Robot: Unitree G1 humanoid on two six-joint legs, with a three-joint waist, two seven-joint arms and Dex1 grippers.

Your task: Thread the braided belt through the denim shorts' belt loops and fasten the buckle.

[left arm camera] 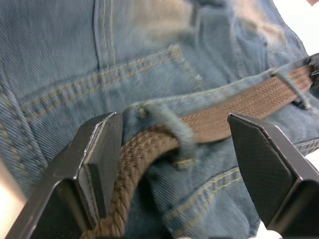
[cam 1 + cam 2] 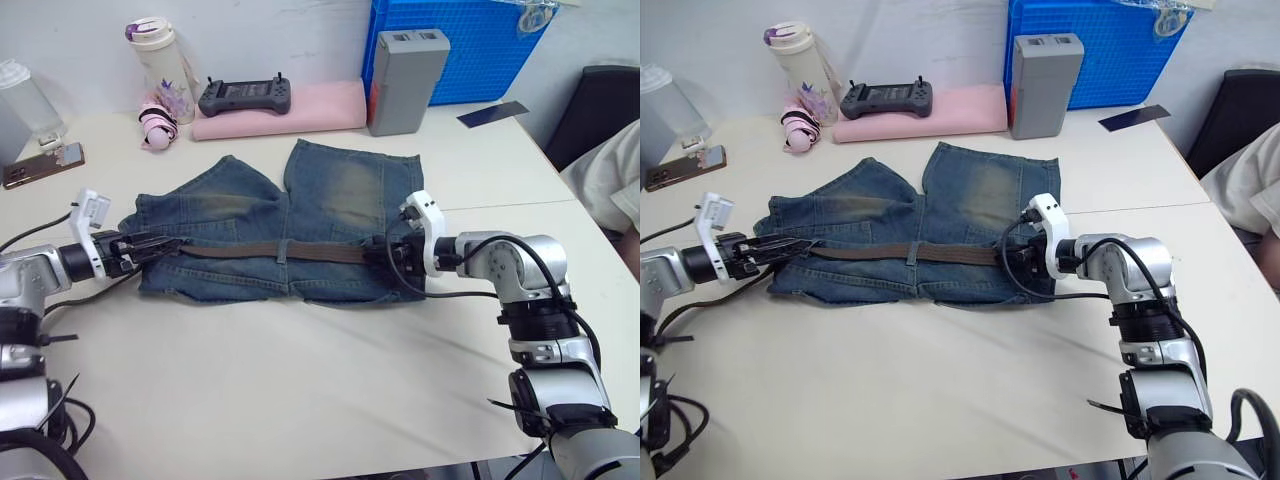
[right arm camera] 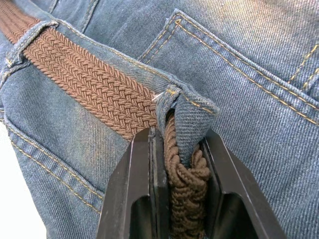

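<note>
The denim shorts [image 2: 340,190] lie flat on the table, waistband nearest me. Along that waistband runs the braided belt [image 2: 250,249], passing under a middle belt loop [image 2: 283,250]. At the waistband's left end, my left gripper [image 2: 160,245] is open; the belt [image 1: 219,117] comes out of a belt loop [image 1: 172,132] and runs down beside one of its fingers [image 1: 102,159]. At the right end, my right gripper [image 2: 378,253] is shut on the belt [image 3: 187,184] just below another belt loop [image 3: 192,117]. The buckle is out of view.
Behind the shorts are a bottle [image 2: 160,60], a black controller [image 2: 245,97] on a pink pad [image 2: 310,108], a grey box [image 2: 405,80] and a blue crate [image 2: 460,45]. A phone [image 2: 42,165] lies far left. A person's sleeve [image 2: 610,180] shows at the right edge.
</note>
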